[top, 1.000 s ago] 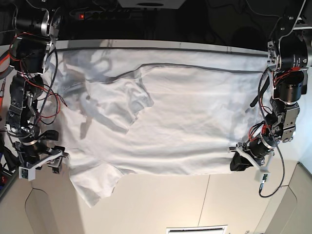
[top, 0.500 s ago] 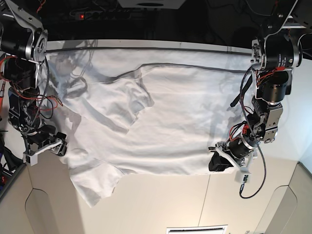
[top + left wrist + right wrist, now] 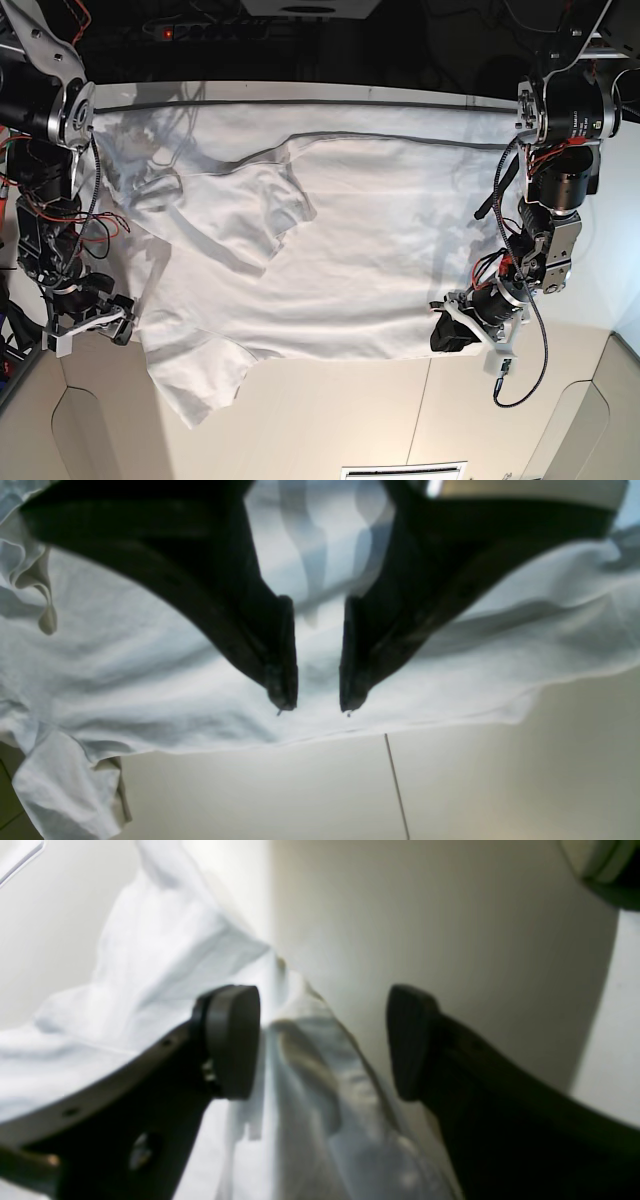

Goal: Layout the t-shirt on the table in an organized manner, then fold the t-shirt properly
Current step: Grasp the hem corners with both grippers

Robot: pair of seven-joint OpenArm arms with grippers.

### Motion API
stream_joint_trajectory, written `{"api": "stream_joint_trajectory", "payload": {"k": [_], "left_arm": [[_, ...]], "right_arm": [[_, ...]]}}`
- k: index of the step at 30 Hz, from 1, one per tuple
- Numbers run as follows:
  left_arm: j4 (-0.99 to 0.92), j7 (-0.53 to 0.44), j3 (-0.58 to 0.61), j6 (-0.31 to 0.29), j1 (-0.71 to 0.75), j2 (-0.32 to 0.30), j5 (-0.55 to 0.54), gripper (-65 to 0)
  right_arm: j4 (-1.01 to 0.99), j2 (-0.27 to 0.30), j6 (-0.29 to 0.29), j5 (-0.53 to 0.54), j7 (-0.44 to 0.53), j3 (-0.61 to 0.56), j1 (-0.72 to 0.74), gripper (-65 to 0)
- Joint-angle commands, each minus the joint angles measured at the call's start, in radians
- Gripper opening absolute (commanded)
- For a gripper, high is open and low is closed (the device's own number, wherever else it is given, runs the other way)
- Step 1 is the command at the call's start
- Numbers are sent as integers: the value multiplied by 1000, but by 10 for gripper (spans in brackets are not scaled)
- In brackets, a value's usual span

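While the large, wrinkled white cotton t-shirt [image 3: 340,240] lies spread on the smooth off-white worktop [image 3: 400,420], one sleeve folded inward, the right end effector [image 3: 90,322] hangs spread wide at its crumpled sleeve edge and could bunch it. The left end effector [image 3: 452,335], half-parted over the hem and seemingly pinching nothing, might drag wrinkles inward.

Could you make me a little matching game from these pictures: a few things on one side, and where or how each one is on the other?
Things:
1. t-shirt
2. left hand
3. right hand
4. table

States:
A. off-white, with a thin dark seam
B. open wide beside a sleeve
C. white, spread out and wrinkled
D. fingers a little apart, over the shirt's edge

Pairs: 1-C, 2-D, 3-B, 4-A
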Motion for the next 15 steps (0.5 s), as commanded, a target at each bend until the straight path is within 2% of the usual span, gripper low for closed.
{"api": "stream_joint_trajectory", "payload": {"k": [1,5,10,15], "left_arm": [[16,-25,-3,-8,-30,-6,-14,-466],[16,-24,-3,-8,-30,-6,-14,-466],[16,-8,-3,-8,-30,-7,-14,-466],[16,-2,-3,-8,-27,-9,-14,-466]], "right_arm": [[14,3,9,10,29,2,33,-255],[-50,-14,7,-61,30,2,33,-255],[-212,-30,-3,-60,169,2,33,-255],[-218,-27,-3,-60,179,3,33,-257]]}}
